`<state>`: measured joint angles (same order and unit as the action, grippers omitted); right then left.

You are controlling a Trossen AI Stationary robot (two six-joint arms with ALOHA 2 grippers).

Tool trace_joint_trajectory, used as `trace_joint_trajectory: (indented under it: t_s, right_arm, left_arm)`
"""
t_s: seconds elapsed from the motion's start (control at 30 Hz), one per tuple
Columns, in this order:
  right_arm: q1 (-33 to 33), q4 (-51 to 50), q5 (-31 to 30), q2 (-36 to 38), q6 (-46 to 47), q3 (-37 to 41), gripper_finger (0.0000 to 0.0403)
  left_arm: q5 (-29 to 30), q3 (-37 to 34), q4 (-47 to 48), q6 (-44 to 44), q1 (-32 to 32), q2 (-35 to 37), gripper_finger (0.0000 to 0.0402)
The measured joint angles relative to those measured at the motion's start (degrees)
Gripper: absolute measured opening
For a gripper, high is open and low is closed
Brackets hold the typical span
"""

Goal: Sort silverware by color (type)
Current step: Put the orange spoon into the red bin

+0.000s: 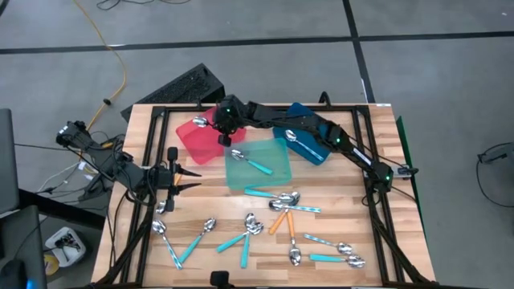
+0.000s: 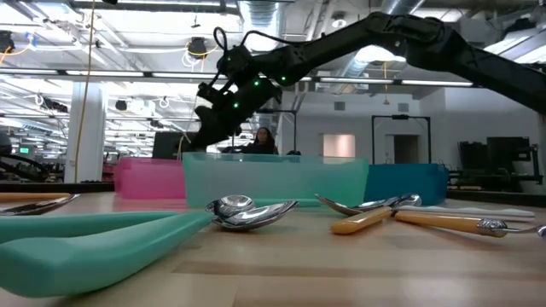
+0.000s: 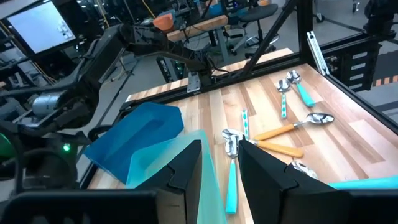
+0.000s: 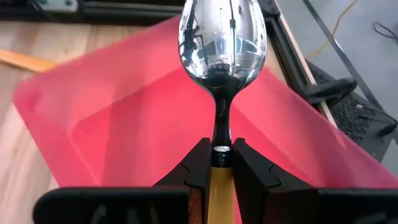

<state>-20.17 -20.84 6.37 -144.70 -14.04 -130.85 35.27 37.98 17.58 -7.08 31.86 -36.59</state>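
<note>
From above, the right gripper (image 1: 224, 138) reaches across the wooden worktop (image 1: 337, 209) to hang over the red plastic tray (image 1: 195, 141) near the far edge, the spot an orange-handled piece would belong. Beside it sit the pale teal tray (image 1: 261, 168), holding one teal-handled spoon (image 1: 249, 162), and the blue tray (image 1: 309, 143) with a silver spoon (image 1: 300, 144). Most of the silverware (image 1: 281, 210) is unsorted along the near edge. The left gripper (image 1: 181, 176) waits at the left edge.

At table height, the right arm stretches over the trays from the right; teal and orange handles lie in the foreground.

In the left wrist view its fingers (image 3: 186, 174) stand apart on nothing, pointing across the teal tray toward two orange-handled spoons (image 3: 283, 140).

The right wrist view shows why the arm is there: the fingers (image 4: 198, 167) clamp the orange-handled spoon (image 4: 221, 43) at its neck, shiny bowl forward, directly above the red tray. Letting go looks like the next step.
</note>
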Motion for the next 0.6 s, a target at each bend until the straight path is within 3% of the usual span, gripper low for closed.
trace_joint_trajectory:
  t_s: [0.33, 0.6]
  right_arm:
    - [1.10, -0.88, -5.15, -3.84, -2.36, 0.12, 0.0074]
    - [1.06, -1.11, -5.29, -3.85, -2.45, 0.13, 0.0075]
  left_arm:
    - [-0.01, 0.00, -0.04, -0.36, 0.00, -0.01, 0.0094]
    - [-0.07, 0.00, 0.15, -0.27, 0.00, 0.01, 0.0094]
